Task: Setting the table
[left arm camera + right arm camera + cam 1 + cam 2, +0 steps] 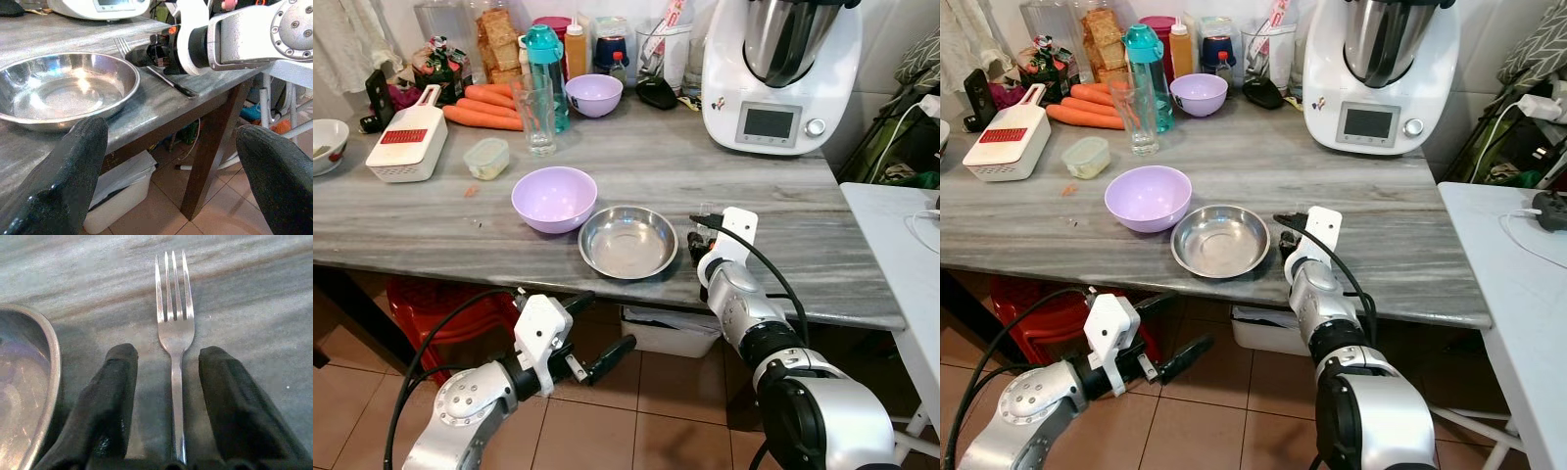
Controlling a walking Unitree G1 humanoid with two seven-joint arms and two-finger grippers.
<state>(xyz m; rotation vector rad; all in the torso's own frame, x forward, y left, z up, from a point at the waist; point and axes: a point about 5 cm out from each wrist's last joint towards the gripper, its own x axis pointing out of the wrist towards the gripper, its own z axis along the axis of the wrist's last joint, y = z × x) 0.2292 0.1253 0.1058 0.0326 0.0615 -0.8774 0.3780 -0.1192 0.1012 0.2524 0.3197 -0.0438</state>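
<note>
A steel bowl sits near the front edge of the grey marble table, with a purple bowl touching it on its left. Just right of the steel bowl a fork lies flat on the table, tines pointing away from me. My right gripper rests low over the fork's handle, open, one finger on each side and gaps between. My left gripper hangs open just off the table edge, in front of the steel bowl, holding nothing.
At the back stand a food processor, a second purple bowl, a glass, a teal bottle, carrots and a grater. A red stool and white bin sit under the table. A white side table is at right.
</note>
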